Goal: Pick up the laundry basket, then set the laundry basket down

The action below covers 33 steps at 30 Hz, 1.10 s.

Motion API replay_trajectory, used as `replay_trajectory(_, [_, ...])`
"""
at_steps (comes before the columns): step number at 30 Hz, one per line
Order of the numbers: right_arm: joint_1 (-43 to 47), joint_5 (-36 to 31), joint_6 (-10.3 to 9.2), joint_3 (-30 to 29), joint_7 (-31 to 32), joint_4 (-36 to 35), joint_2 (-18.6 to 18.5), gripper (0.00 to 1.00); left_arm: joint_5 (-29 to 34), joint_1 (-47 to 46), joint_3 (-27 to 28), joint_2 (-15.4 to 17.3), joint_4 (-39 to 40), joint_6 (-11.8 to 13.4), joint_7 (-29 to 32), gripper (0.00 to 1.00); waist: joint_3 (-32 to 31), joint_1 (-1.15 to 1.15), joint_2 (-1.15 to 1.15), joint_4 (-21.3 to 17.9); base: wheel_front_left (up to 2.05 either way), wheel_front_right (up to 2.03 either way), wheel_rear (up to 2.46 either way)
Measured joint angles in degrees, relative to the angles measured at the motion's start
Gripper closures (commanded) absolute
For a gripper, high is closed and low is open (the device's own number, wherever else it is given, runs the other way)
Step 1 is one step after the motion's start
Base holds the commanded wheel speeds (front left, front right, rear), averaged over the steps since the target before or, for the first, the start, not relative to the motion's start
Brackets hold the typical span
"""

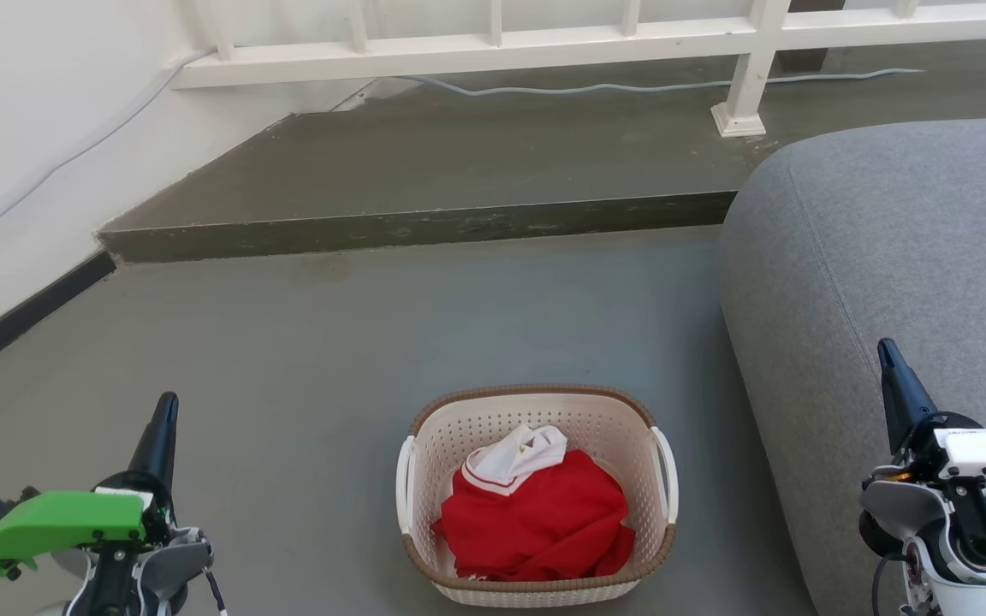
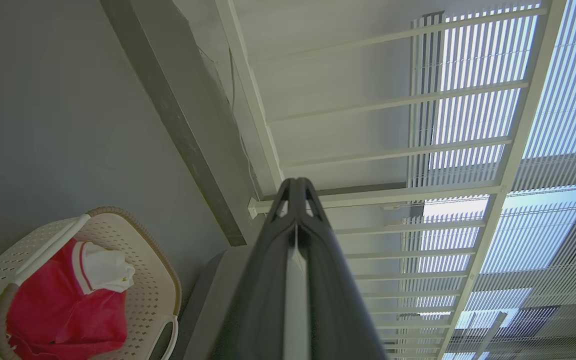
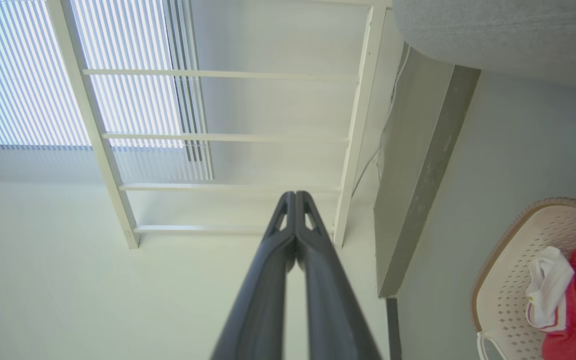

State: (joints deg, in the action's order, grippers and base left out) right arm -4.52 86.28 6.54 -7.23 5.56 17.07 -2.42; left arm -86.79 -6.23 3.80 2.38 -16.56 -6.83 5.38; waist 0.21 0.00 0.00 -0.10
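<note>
Left gripper (image 1: 167, 404) and right gripper (image 1: 886, 346): fingers pressed together, empty, well apart from the basket (image 1: 597, 423) between them. Basket: upright on the floor (image 1: 313, 342), near the sofa (image 1: 904, 239), holding a red-and-white garment (image 1: 536, 522). Beyond, at the floor's far edge: raised step (image 1: 424, 227), then white railing (image 1: 493, 43).

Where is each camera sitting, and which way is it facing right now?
Head view: on the robot's head, looking forward and down at the floor, the laundry basket and a grey sofa; left gripper low left, right gripper low right.
Left wrist view: on the left wrist, looking along its shut fingers toward the white railing; laundry basket at lower left.
Right wrist view: on the right wrist, along its shut fingers toward the white railing; laundry basket at lower right.
Shared: all three show the laundry basket and white railing.
</note>
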Motion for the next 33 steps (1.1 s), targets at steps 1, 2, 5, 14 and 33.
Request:
replay_trajectory(1, [0.0,0.9,0.0,-0.1,0.1,0.0,0.0,1.0,-0.8,0.2,0.1,0.0,0.1,-0.1,0.3,1.0,0.0,0.0,0.0,0.0,0.0,0.0,0.0])
replay_trajectory(2, [0.0,1.6,0.0,-0.3,0.2,0.0,0.1,1.0,-1.7,0.4,0.2,0.0,0.1,-0.1,0.5,1.0,0.0,0.0,0.0,0.0,0.0,0.0,0.0])
replay_trajectory(5, [0.0,3.6,0.01,-0.7,0.6,-0.1,0.2,1.0,-3.2,0.5,0.8,-0.1,0.3,-0.2,1.1,1.0,0.0,0.0,0.0,0.1,0.0,0.0,0.0])
replay_trajectory(14, [0.0,5.1,0.1,-1.1,1.1,-0.4,0.2,1.0,-4.8,0.5,1.4,-0.2,0.4,-0.2,1.2,1.0,-0.1,0.0,0.0,0.1,0.0,0.0,0.0])
replay_trajectory(33, [0.0,5.1,0.2,-1.1,1.1,-0.6,0.2,1.0,-4.8,0.5,1.4,-0.3,0.5,-0.2,1.2,1.0,-0.1,0.0,0.0,0.1,0.0,0.0,0.0])
